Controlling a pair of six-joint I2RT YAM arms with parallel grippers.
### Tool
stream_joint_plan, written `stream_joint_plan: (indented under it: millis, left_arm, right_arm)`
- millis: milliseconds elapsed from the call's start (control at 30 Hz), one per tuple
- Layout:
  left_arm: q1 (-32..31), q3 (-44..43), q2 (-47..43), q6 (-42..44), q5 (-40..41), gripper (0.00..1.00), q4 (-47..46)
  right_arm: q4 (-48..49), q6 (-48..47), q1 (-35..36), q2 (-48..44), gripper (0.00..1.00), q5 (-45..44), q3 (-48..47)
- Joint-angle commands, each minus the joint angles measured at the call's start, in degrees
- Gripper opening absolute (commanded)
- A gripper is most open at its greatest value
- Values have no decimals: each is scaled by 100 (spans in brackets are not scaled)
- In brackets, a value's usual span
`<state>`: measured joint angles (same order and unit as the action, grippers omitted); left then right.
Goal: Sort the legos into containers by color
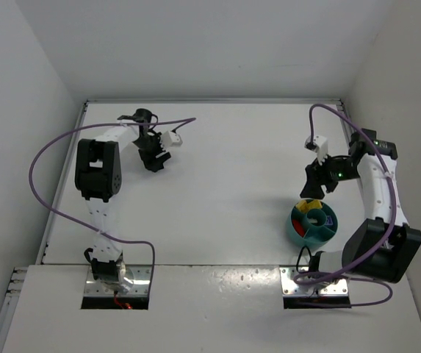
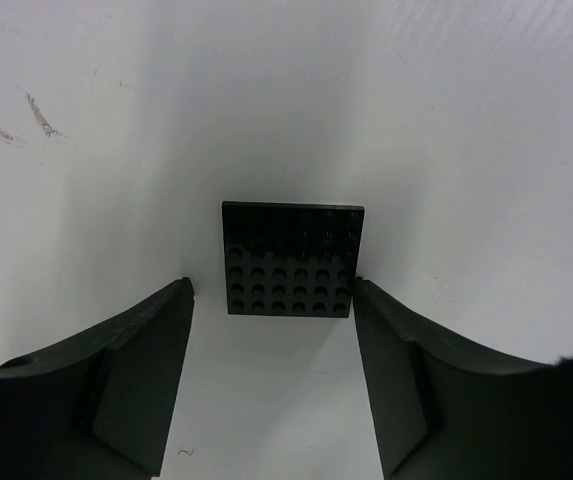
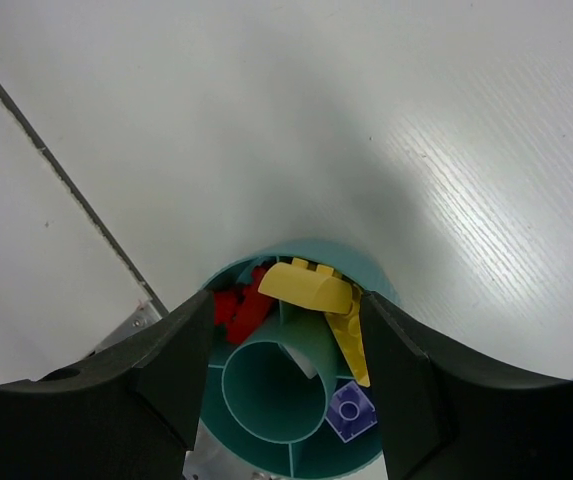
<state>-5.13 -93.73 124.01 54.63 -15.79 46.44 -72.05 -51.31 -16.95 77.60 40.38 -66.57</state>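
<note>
Left fingers (image 2: 136, 350), wide open and empty, flank a black studded plate (image 2: 293, 260) lying flat on the tabletop (image 2: 466, 120), well apart from the bowl (image 1: 297, 234) at its ten o'clock. The plate is likely light, stiff and thin, so pinch its side edges. Right fingers (image 3: 166, 370), open and empty, hover over the bowl's bricks (image 3: 311, 287).

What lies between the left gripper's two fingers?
A black studded plate, flat on the table, framed by the left gripper's open jaws; left wrist view.

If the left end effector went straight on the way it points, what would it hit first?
Probably the black studded plate, lying flat on the table straight ahead of the open left end effector; how far off is unclear.
</note>
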Motion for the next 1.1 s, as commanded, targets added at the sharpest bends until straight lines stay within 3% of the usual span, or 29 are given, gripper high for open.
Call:
stream_joint_plan:
  millis: [0,267,467,600,633,700,733,767,800,833,933,1067]
  left_arm:
    - [99,118,598,215,287,68,515]
    - [-14,-5,651,39,287,40,516]
    - [-68,48,652,-66,156,26,516]
    - [-68,162,283,-215,-318,22,516]
    - [-68,162,195,-216,-580,20,463]
    - [-120,233,-86,-400,-906,17,402]
    - [-120,285,-165,-453,-1004,17,401]
    - [-181,346,-297,-558,-1101,15,401]
    - [-243,347,-368,-559,-1258,13,401]
    - [-243,434,-429,-637,-1338,13,401]
    - [-497,733,-745,-804,-1593,11,332]
    - [-840,1120,-1211,-1129,-1874,11,68]
  right_arm:
    - [24,24,95,115,60,269,-277]
    - [252,603,402,238,65,444,-594]
    - [743,1560,684,361,71,1287,-717]
    - [1955,3167,825,414,71,2269,-235]
    - [2332,4058,894,414,71,2394,-95]
    - [3842,5151,1035,414,71,2483,371]
    - [4465,6428,1123,344,70,2483,555]
    - [5638,7041,1124,343,70,2405,896]
    - [6171,8169,1211,343,70,2300,1195]
    - [6681,8703,1212,343,70,2194,1198]
    - [8020,10196,1509,579,70,1685,1646]
    - [8313,10624,1808,879,70,1394,1647]
